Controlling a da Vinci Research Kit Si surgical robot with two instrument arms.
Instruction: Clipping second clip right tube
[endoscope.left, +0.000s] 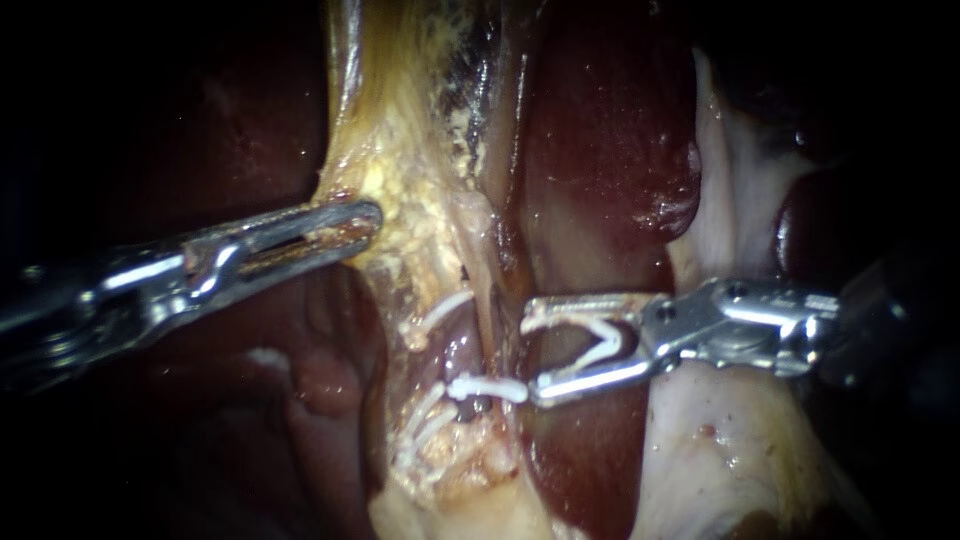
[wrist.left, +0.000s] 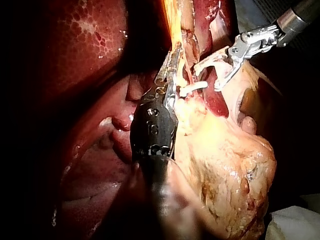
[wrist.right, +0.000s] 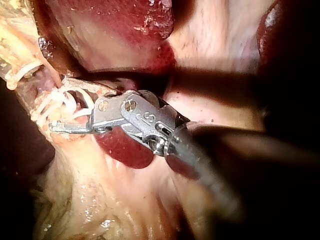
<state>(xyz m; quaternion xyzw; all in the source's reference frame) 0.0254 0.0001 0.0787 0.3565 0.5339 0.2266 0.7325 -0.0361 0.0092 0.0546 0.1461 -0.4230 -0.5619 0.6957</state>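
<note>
My right instrument (endoscope.left: 530, 352) comes in from the right. Its jaws stand wide apart with a white clip (endoscope.left: 598, 340) seated between them and touching both. They lie over dark liver (endoscope.left: 600, 150), just right of a pinkish tube (endoscope.left: 463, 352). A white clip (endoscope.left: 487, 388) sits across that tube, close to the lower jaw's tip. My left instrument (endoscope.left: 365, 218) has its jaws shut on yellow fatty tissue (endoscope.left: 400, 190) above the tube and holds it leftward. In the left wrist view my left instrument (wrist.left: 172, 56) lies against the yellow tissue, with my right instrument (wrist.left: 207, 76) ahead of it.
More white clips (endoscope.left: 440, 310) (endoscope.left: 425, 425) sit on the strands left of the tube. Pale tissue (endoscope.left: 720, 440) lies under the right shaft. In the right wrist view my right instrument (wrist.right: 60, 105) points at a cluster of white clips (wrist.right: 60, 100).
</note>
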